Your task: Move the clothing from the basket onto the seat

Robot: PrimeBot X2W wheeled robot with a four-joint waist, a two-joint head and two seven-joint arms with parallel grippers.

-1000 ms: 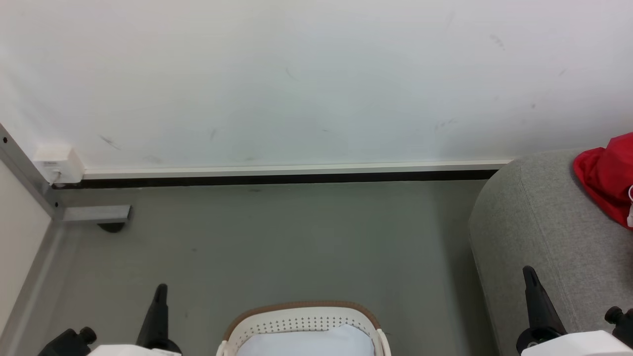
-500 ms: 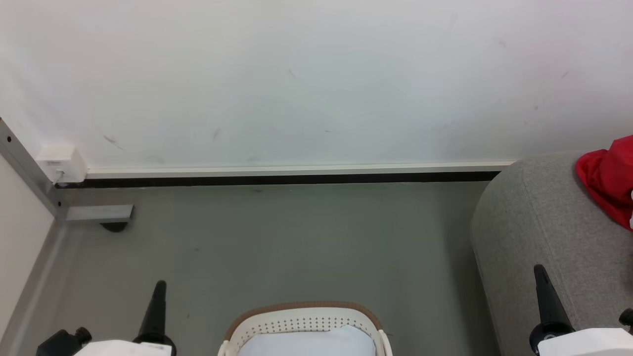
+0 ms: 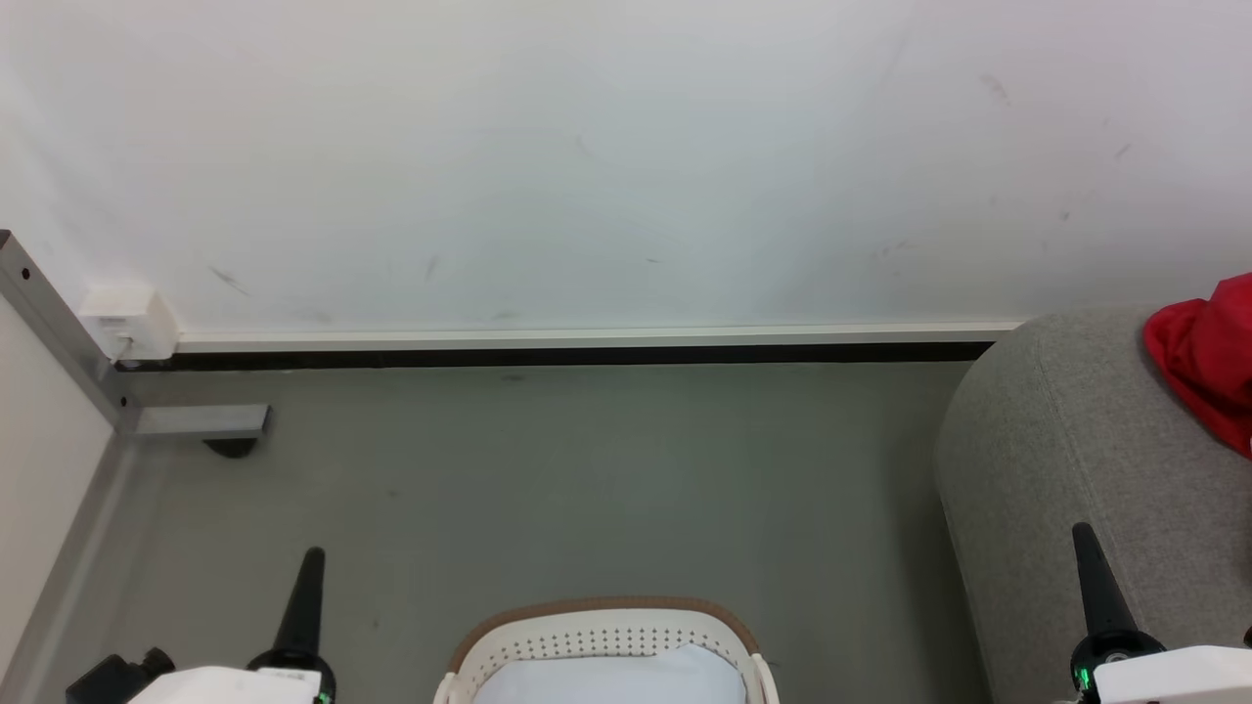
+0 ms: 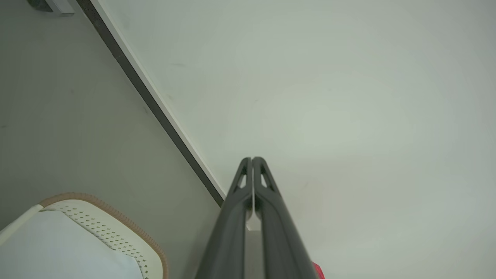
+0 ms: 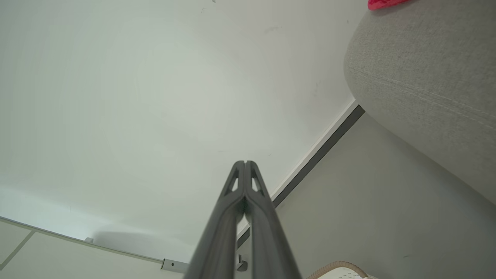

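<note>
Head view: the basket (image 3: 606, 608) sat on the floor at bottom centre, and red clothing (image 3: 1208, 357) lay on the seat (image 3: 1056, 440) at far right. Left wrist view: the left gripper (image 4: 252, 159) was clenched on nothing, tips touching. Right wrist view: the right gripper (image 5: 245, 162) was likewise clenched, empty, beside the seat.

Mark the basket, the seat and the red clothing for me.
basket (image 3: 602, 604), head view, tan rim at its far edge.
seat (image 3: 1056, 450), head view, rounded grey end.
clothing (image 3: 1208, 357), head view, red fabric lying on the seat.
</note>
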